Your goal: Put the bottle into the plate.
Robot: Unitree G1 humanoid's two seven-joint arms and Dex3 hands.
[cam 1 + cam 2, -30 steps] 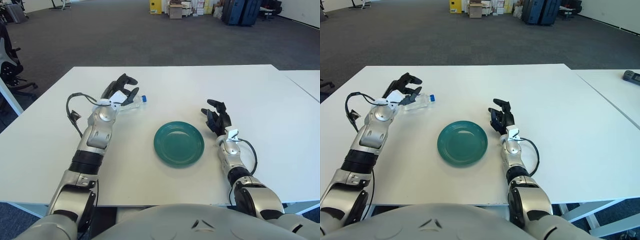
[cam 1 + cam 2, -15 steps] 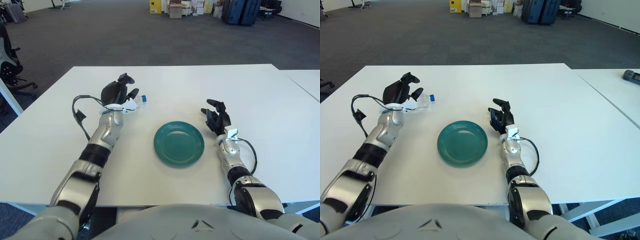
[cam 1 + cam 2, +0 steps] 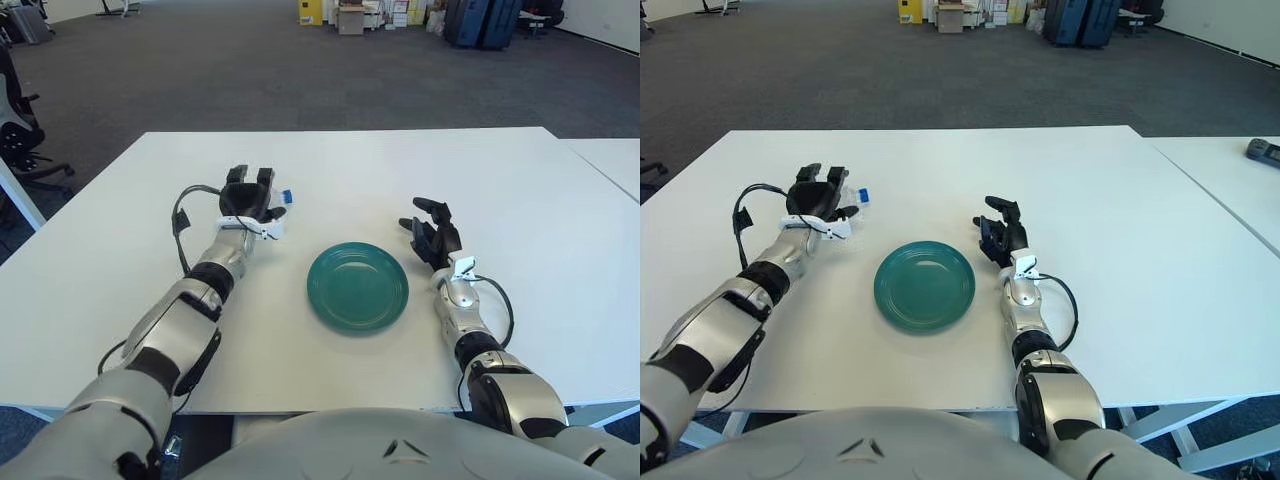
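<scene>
The small clear plastic bottle with a blue cap (image 3: 278,199) is covered by the left hand (image 3: 247,197), fingers spread open over it, near the round teal plate (image 3: 357,287); the right hand (image 3: 432,236) is rested beside it, fingers loosely spread.

No writing, label, brand, number or sign can be read anywhere in either view. The bottle (image 3: 277,199) under the left hand (image 3: 247,197) shows only a blue cap, with any label hidden, and the green plate (image 3: 357,287) and the white bench (image 3: 520,210) are plain. The boxes (image 3: 352,16) far across the floor are too small to make out any print.
</scene>
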